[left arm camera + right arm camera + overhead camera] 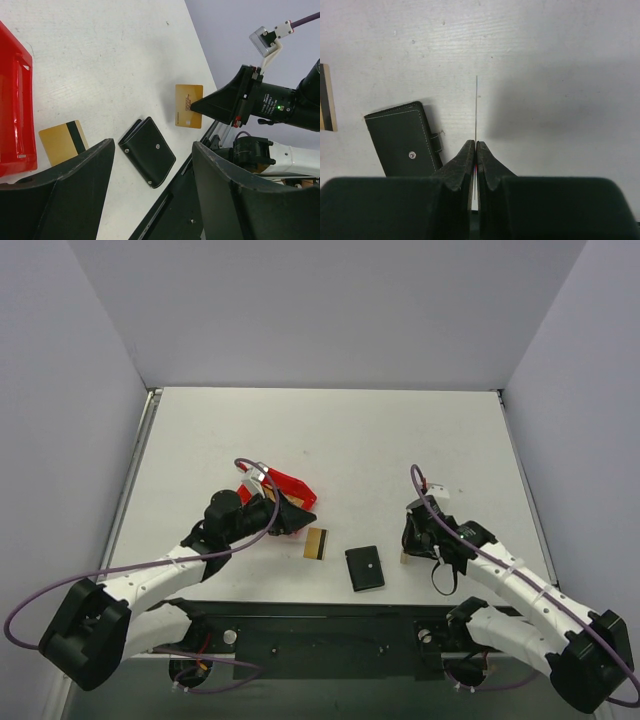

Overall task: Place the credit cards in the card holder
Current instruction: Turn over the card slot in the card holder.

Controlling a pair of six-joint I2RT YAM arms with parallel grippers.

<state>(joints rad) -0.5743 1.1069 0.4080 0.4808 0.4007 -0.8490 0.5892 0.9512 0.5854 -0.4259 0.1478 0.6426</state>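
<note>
The card holder [365, 567], a closed black wallet with a silver stud, lies flat near the table's front edge. My right gripper [410, 545] is shut on one gold credit card [188, 106], held upright just right of the wallet. In the right wrist view this card [476, 100] shows edge-on as a thin line, with the card holder [402, 140] to its left. A second credit card [316, 543], its dark stripe up, lies flat left of the wallet. My left gripper [295, 517] hangs open above the table by this striped card [62, 141], with nothing between its fingers.
A red plastic bin [285, 485] sits just behind my left gripper, on the white table [330, 440]. Grey walls close in the table on the left, right and back. A black base plate [320, 630] runs along the front edge.
</note>
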